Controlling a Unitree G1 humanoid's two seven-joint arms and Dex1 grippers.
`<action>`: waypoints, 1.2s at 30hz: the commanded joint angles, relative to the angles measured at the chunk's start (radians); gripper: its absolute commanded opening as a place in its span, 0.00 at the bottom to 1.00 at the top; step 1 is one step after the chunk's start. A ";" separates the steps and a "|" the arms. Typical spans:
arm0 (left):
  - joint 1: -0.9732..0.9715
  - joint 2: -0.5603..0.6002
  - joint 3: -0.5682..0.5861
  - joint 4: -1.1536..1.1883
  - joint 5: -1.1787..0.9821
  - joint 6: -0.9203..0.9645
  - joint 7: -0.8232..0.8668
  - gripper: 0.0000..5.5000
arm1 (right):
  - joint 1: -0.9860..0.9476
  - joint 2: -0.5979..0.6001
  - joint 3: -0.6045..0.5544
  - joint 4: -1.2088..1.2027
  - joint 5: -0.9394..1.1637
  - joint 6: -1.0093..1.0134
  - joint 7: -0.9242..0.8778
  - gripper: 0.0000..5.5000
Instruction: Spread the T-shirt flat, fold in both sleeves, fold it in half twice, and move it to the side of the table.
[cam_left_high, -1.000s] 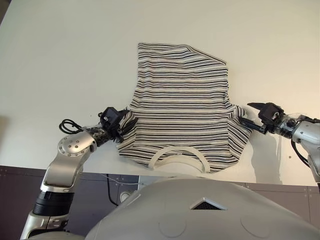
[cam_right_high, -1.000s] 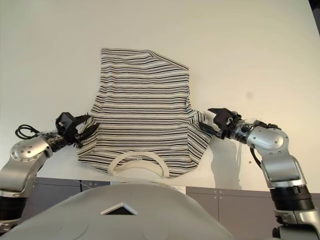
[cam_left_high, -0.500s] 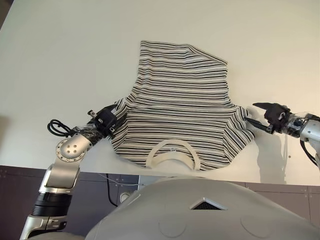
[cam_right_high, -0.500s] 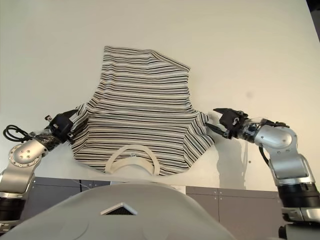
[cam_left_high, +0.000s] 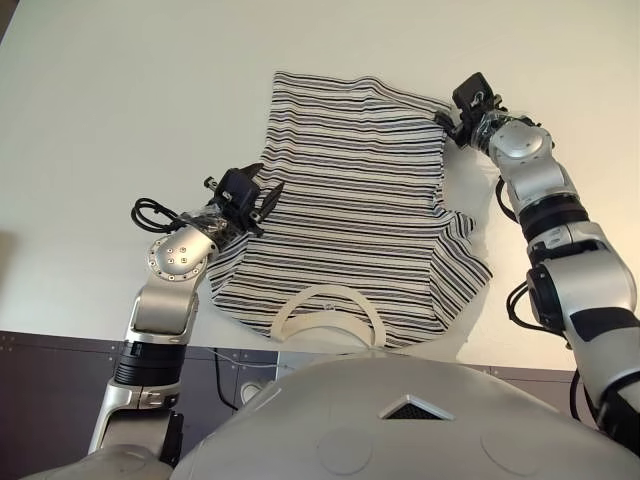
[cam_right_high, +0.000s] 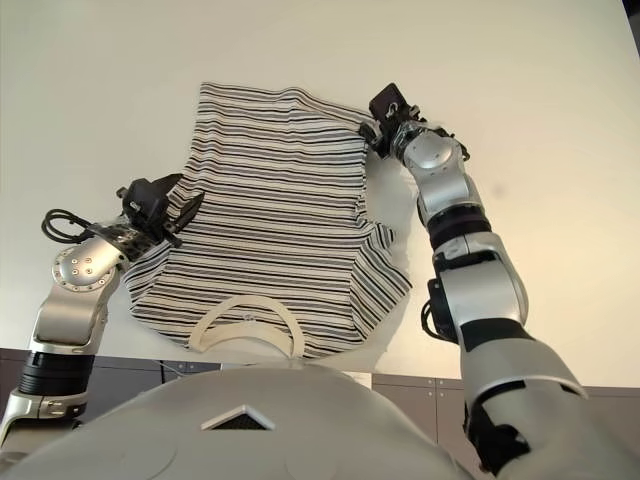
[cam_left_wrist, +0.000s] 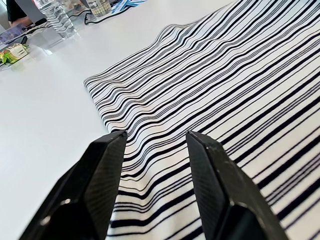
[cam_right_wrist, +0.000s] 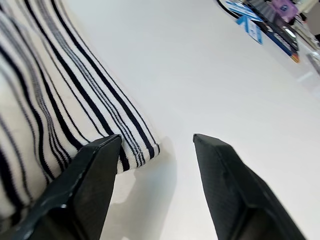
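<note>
On the white table (cam_left_high: 120, 100), striped T-shirt (cam_left_high: 350, 200) lying spread, collar nearest the robot, left gripper (cam_left_wrist: 155, 137) over its left side, fingers apart and empty, right gripper (cam_right_wrist: 157, 140) at its far right corner, fingers spread, hem corner beside one finger.

I am wearing smooth silver-grey metal shells along both arms. My left arm (cam_left_high: 165, 300) is showing a round silver elbow cap (cam_left_high: 178, 258) ringed with small dark screws, and a black ribbed cuff (cam_left_high: 140, 370) is banding the segment below it. A looping black cable (cam_left_high: 150, 213) is running out beside that wrist. My left gripper (cam_left_wrist: 155, 137) is ending in two broad black fingers (cam_left_wrist: 100, 170) with a fine woven texture, tapering to blunt tips. My right arm (cam_left_high: 525, 160) is carrying rounded silver segments split by black joint bands, with a thin black cable (cam_left_high: 518, 300) curling at its side. My right gripper (cam_right_wrist: 157, 137) is showing the same matte black wedge fingers (cam_right_wrist: 85, 185).
</note>
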 joint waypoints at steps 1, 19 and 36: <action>-0.018 -0.038 -0.022 0.027 0.038 -0.001 0.035 0.39 | -0.076 0.047 -0.004 0.180 -0.075 -0.029 -0.242 0.48; 0.070 -0.113 0.074 -0.022 0.070 -0.021 0.169 0.39 | 0.565 -0.232 -0.014 -0.685 -0.013 0.184 0.241 0.48; 0.033 -0.163 0.101 -0.014 0.051 -0.021 0.175 0.39 | 0.606 -0.326 -0.036 -0.881 0.103 0.262 0.402 0.48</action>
